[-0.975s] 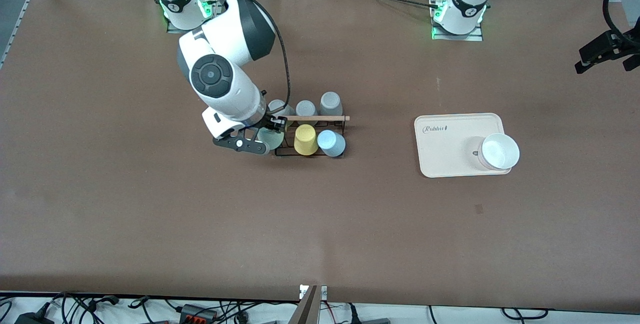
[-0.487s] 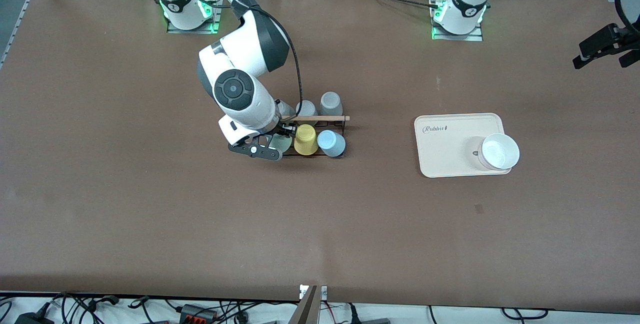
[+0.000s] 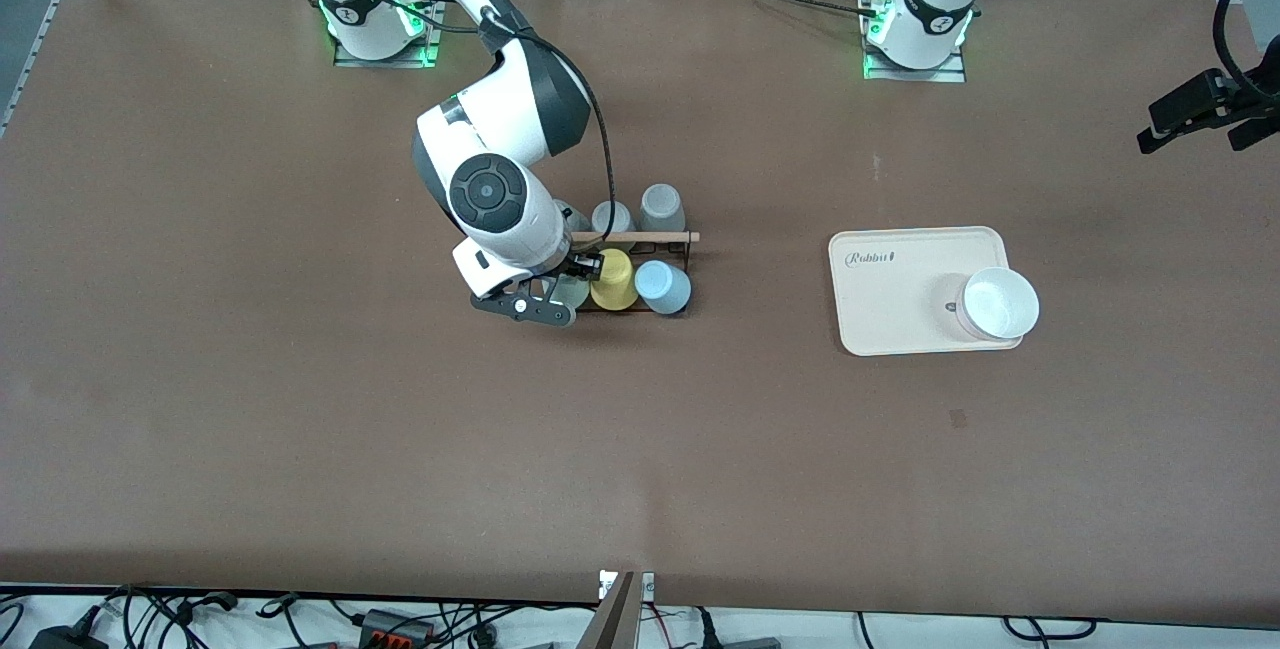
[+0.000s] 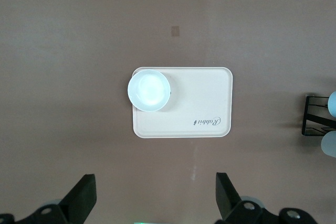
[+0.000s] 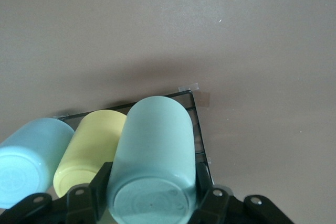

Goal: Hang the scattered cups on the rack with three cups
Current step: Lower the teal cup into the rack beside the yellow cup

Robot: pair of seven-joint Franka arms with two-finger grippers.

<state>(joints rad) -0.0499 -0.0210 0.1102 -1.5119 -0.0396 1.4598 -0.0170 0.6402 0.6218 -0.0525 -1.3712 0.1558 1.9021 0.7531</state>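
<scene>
Mint cup (image 5: 152, 156) pinched in right gripper (image 5: 152, 195), tilted over rack (image 3: 672, 247) end beside yellow cup (image 3: 612, 279), lining up for a peg. Blue cup (image 3: 660, 286) racked already. Left gripper (image 4: 155, 195) spread, waiting above tray (image 4: 202, 100).

The right arm hides most of the mint cup (image 3: 572, 291) (front view) and one grey cup (image 3: 568, 217).

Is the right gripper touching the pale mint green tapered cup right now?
Touching. The right wrist view shows the right gripper with a finger pressed against each side of the pale mint green tapered cup, beside the yellow cup over the black wire rack.
</scene>
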